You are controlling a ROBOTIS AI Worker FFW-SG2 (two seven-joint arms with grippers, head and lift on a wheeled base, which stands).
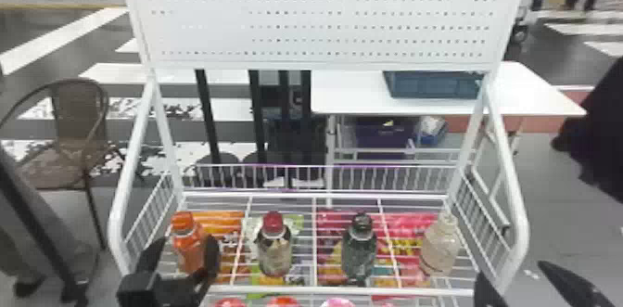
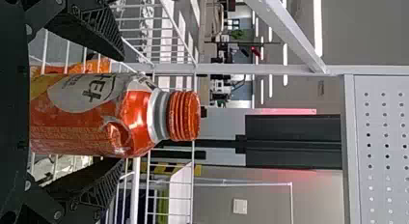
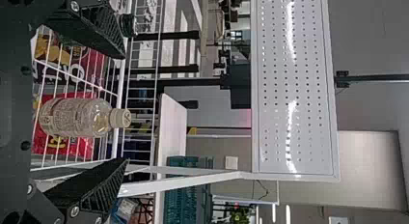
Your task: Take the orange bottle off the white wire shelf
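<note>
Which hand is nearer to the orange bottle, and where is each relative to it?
Left. The left hand has a finger on each side of the orange bottle; the right hand is far to its right, by a near corner of the shelf.

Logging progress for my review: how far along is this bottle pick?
Already done: the left hand is at the orange bottle, open fingers either side. In hand: nothing gripped yet; a gap shows beside the bottle. Left to do: close, lift, and clear the white wire shelf, where the bottle stands upright.
</note>
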